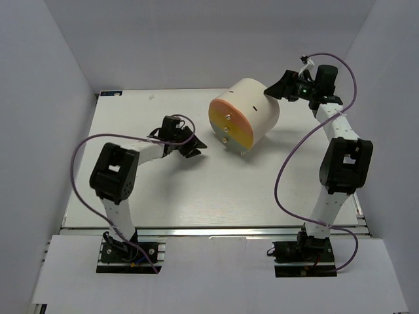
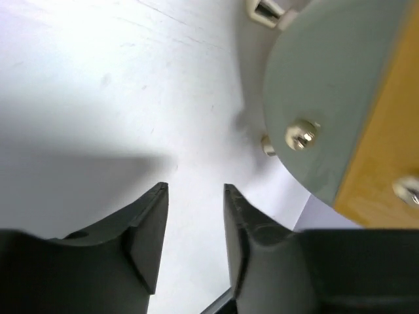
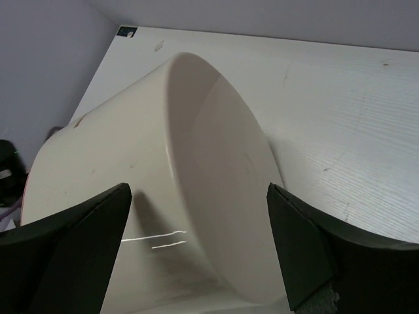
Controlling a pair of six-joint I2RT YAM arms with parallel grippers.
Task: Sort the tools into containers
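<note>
Top view: cabinet (image 1: 255, 104) on table (image 1: 196, 196), 1 o'clock of table centre, drawer fronts facing 7 o'clock.
At 8 o'clock of cabinet: left gripper (image 1: 195, 145), near drawer fronts but apart. Jaws partly open, nothing between them.
Left wrist view: grey drawer (image 2: 314, 85) with knob (image 2: 301, 135) at 2 o'clock of jaws, yellow-orange drawer (image 2: 386, 131) beside it.
At 2 o'clock of cabinet: right gripper (image 1: 278, 88), by rear wall. Jaws spread wide, holding nothing. Contact with wall: cannot tell.
</note>
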